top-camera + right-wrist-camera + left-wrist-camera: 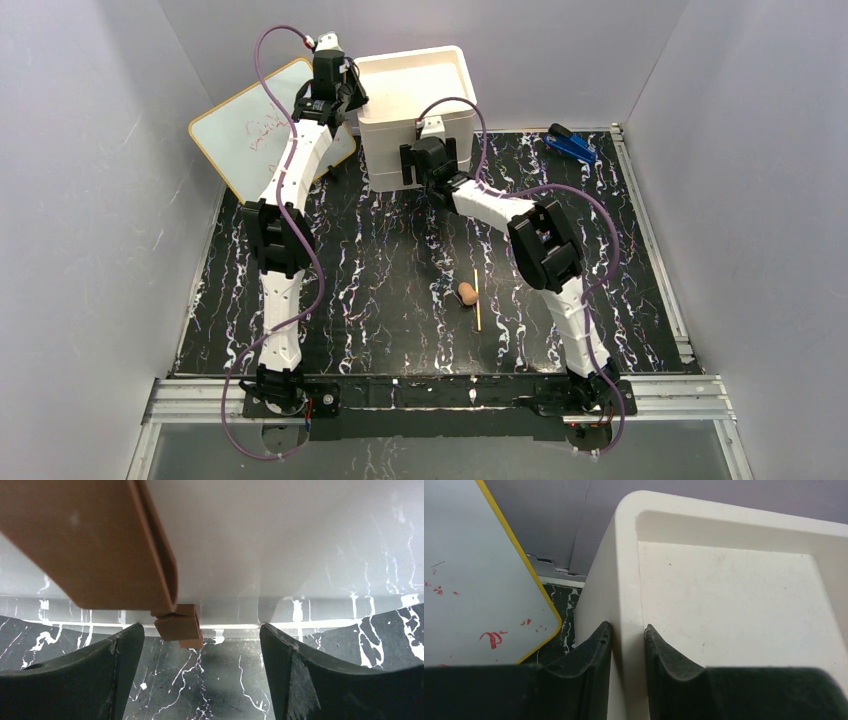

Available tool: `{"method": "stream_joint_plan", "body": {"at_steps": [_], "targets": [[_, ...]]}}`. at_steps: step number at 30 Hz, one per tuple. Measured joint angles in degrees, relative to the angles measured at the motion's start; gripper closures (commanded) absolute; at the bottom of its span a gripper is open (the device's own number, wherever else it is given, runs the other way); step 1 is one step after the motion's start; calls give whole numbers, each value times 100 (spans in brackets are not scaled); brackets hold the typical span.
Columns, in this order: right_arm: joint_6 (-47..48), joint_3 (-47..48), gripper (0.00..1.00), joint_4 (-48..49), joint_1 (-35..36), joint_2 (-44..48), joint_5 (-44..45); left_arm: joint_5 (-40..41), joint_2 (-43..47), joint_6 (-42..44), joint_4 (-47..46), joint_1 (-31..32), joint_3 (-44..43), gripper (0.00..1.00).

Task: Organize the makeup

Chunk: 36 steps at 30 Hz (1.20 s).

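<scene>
A tan egg-shaped sponge [467, 293] and a thin yellow stick [476, 298] lie side by side on the black marbled mat, in front of the right arm. My left gripper [338, 95] is shut on the left wall of the white drawer box [400, 135]; in the left wrist view the fingers [596, 645] pinch that rim [626, 555]. My right gripper [413, 165] is open and empty at the box's front, low over the mat. In the right wrist view [200, 635] a brown handle [100, 545] hangs just above the left finger. The disc, pencils and compact are out of view.
A yellow-edged whiteboard [250, 130] leans at the back left beside the box; it also shows in the left wrist view [469, 580]. A blue clip-like object [572, 145] lies at the back right. Grey walls enclose the mat.
</scene>
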<state>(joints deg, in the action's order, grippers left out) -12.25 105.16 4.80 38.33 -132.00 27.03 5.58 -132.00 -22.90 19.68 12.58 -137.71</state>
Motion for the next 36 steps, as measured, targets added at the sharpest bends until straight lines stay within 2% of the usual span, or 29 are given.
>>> {"method": "stream_joint_plan", "body": {"at_steps": [4,10,19,21,22,26,27,33,36], "targets": [[-22,-160,12,258,4,-52,-17,0,-2,0,0,0,-2,100],[-90,-1405,9,1587,-48,-28,-17,-76,-4,37,-7,4,-2,100],[-133,-1537,22,2157,-66,-125,-33,-127,-15,63,-20,2,-2,100],[-131,-1537,32,2199,-55,-157,-39,-129,-17,63,-20,2,-2,100],[-136,-1537,42,2201,-55,-170,-44,-129,-17,63,-20,2,-2,100],[-151,-1421,91,2177,-42,-280,-87,-122,-17,63,-22,0,-4,100],[-149,-1377,99,2159,-31,-313,-114,-120,-17,63,-22,0,-4,100],[-258,-1366,99,2155,-4,-321,-160,-109,-17,63,-22,0,-4,100],[-334,-1840,99,2417,37,-76,-197,-109,-17,63,-20,0,-4,100]]}}
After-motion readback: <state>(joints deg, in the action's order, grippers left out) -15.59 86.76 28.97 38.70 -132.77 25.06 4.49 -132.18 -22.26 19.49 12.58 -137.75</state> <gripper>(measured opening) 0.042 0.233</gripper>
